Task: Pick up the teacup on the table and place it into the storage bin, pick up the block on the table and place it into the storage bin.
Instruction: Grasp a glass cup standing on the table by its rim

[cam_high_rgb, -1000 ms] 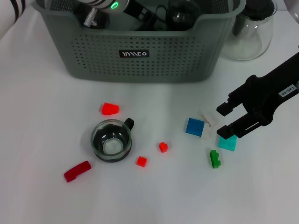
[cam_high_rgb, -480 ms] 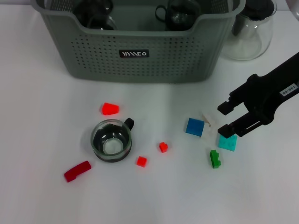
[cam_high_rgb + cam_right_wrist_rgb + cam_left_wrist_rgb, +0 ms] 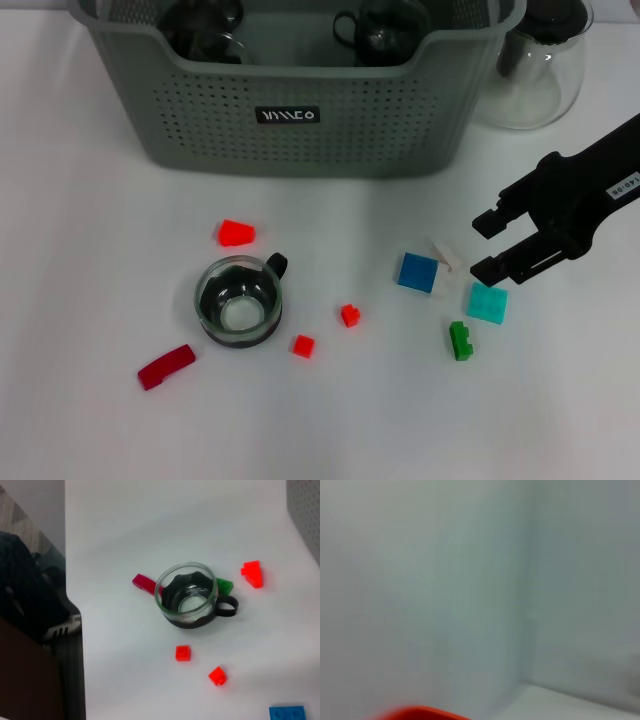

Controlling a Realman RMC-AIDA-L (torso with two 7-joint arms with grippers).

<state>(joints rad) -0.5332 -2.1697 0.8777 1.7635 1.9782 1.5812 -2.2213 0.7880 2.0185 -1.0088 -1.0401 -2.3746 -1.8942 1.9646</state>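
Observation:
A glass teacup with a black handle stands on the white table; the right wrist view shows it too. Loose blocks lie around it: a red one, two small red ones, a dark red bar, a blue one, a teal one and a green one. My right gripper is open, low over the table just beyond the teal block, holding nothing. The grey-green storage bin stands at the back with two teacups inside. My left gripper is out of sight.
A clear glass carafe stands to the right of the bin. A small whitish piece lies by the blue block. The left wrist view shows only a pale blurred surface with an orange-red edge.
The left arm, which was inside the bin a second ago, has pulled out of view. My right gripper has drifted slightly right and back, uncovering the teal block.

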